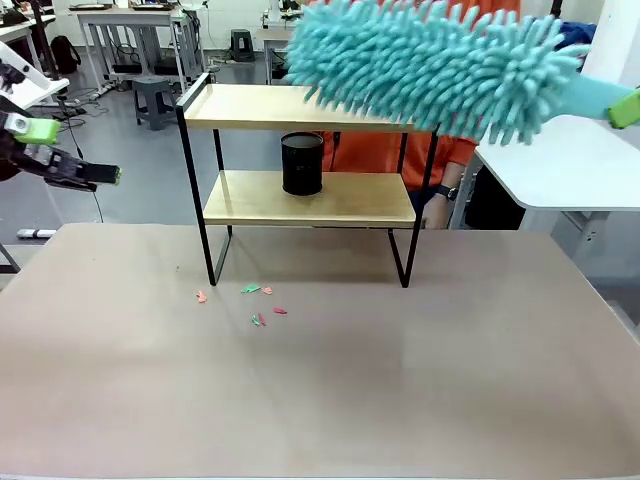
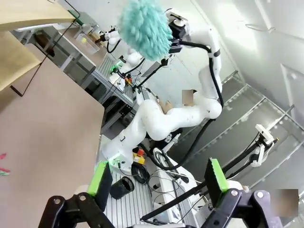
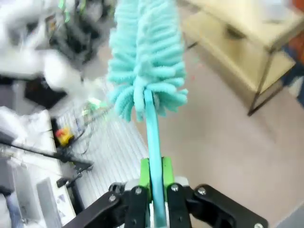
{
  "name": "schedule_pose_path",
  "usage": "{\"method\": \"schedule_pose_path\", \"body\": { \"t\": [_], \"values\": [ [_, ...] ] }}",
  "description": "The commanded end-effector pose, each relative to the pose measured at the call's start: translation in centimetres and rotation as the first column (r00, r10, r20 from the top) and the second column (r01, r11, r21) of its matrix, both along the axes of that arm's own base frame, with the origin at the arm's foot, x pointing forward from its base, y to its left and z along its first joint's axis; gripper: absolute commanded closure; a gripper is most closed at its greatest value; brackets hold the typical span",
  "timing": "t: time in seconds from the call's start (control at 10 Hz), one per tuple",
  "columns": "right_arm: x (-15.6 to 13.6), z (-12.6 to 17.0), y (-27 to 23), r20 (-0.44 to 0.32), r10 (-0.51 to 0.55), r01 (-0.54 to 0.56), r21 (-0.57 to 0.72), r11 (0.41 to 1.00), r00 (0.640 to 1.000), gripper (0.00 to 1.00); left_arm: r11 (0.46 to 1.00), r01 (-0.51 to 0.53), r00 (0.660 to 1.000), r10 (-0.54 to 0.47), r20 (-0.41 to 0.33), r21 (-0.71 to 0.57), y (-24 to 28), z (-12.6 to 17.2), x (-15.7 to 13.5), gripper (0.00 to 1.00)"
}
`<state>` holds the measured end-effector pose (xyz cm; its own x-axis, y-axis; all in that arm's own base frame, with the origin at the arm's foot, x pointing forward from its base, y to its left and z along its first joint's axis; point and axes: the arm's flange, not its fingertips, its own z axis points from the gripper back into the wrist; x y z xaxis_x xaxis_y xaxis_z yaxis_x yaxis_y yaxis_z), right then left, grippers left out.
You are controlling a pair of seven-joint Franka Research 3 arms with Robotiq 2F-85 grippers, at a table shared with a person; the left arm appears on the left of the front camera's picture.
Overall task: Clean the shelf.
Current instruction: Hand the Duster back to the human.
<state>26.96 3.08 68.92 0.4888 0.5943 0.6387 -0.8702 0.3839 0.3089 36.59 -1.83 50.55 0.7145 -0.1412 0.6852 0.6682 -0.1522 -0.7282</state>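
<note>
The shelf (image 1: 290,107) stands at the table's far middle, two light boards in a thin black frame, with a black cup (image 1: 302,163) on its lower board. A fluffy teal duster (image 1: 430,65) hovers over the top board's right part, tilted, its handle running right to my right gripper (image 1: 622,108). In the right wrist view that gripper (image 3: 154,178) is shut on the duster's teal handle, the duster head (image 3: 145,57) points away, and the shelf (image 3: 247,47) lies blurred beyond. My left gripper (image 1: 85,165) hangs open and empty at the far left; its green pads (image 2: 100,178) stand wide apart.
Small pink and green scraps (image 1: 255,300) lie on the table (image 1: 400,380) in front of the shelf's left legs. A person in orange (image 1: 455,150) sits behind the shelf. A white table (image 1: 570,165) stands at the right.
</note>
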Motion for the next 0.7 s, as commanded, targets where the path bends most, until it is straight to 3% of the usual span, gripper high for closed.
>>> {"method": "schedule_pose_path", "body": {
  "t": [0.0,0.3,0.6],
  "values": [
    [0.8,2.2,1.6,-0.014,0.270,-0.271,-0.049,0.961,0.963,0.88,1.000,0.022,0.999,-0.023,0.043,0.014,-2.2,1.1,0.9,0.00],
    [1.6,2.4,7.1,-0.090,0.414,-0.424,-0.157,0.892,0.906,0.88,0.995,0.072,0.990,-0.080,0.119,0.076,-7.4,2.5,1.1,0.00],
    [2.6,1.5,11.1,-0.173,0.490,-0.518,-0.206,0.830,0.854,0.88,0.977,0.167,0.961,-0.191,0.197,0.134,-13.4,3.6,1.3,0.00]
  ]
}}
